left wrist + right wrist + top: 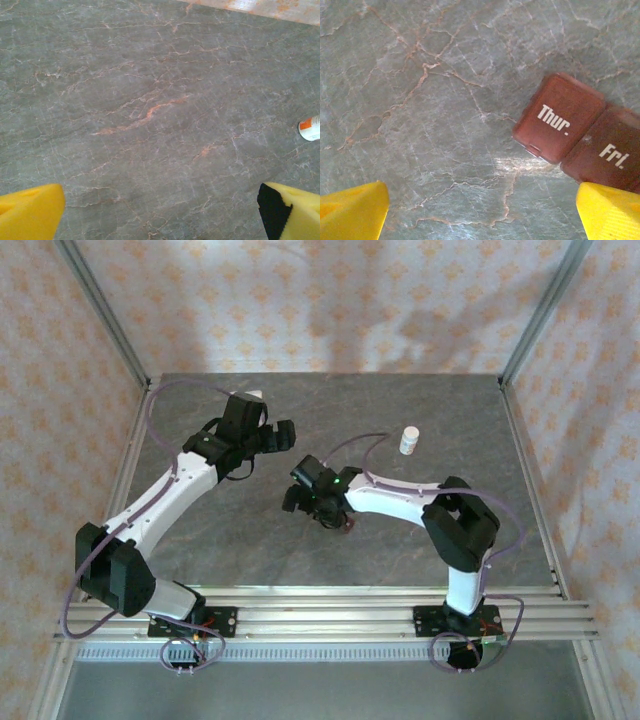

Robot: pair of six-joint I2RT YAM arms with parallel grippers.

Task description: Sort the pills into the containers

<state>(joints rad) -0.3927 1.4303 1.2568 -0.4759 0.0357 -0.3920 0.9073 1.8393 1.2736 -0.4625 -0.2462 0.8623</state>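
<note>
Hovering wide and empty, my right claw [480, 215] had the containers [572, 127] just ahead, by its right finger [610, 210], Thur. and Fri. lids shut; my left claw [160, 212] gaped too, nothing between; I judged this the approach step; next needed a rightward shift to centre them.

Setting: robot test cell, laboratory type.
- Table [400, 550]: grey marble-look top.
- Aluminium rails [330, 612]: along the table's near edge, carrying two bolted arms [170, 490] [400, 502].
- Metal posts [105, 315]: at the table's far corners.
- Patterned peach wall panels [330, 300]: behind and beside the table.
</note>
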